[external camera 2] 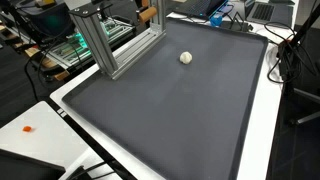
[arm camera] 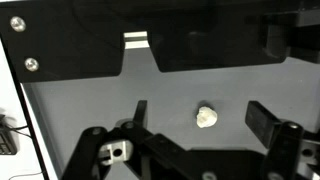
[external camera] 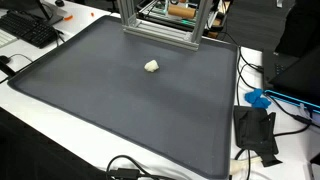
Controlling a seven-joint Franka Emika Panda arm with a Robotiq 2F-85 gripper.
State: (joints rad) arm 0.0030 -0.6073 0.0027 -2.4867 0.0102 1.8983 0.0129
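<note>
A small white crumpled lump (external camera: pixel 152 66) lies on the large dark grey mat (external camera: pixel 110 110); it also shows in the exterior view (external camera 2: pixel 186 58) and in the wrist view (arm camera: pixel 206 117). My gripper (arm camera: pixel 198 118) shows only in the wrist view. It is open and empty, with its two black fingers spread to either side of the lump, which lies between them on the mat below. The arm does not show in either exterior view.
An aluminium frame (external camera: pixel 160 25) stands at the mat's far edge, also seen in the exterior view (external camera 2: pixel 105 45). A keyboard (external camera: pixel 30 30) and cables lie beside the mat. A black block (external camera: pixel 255 132) and a blue object (external camera: pixel 258 98) sit off the mat's edge.
</note>
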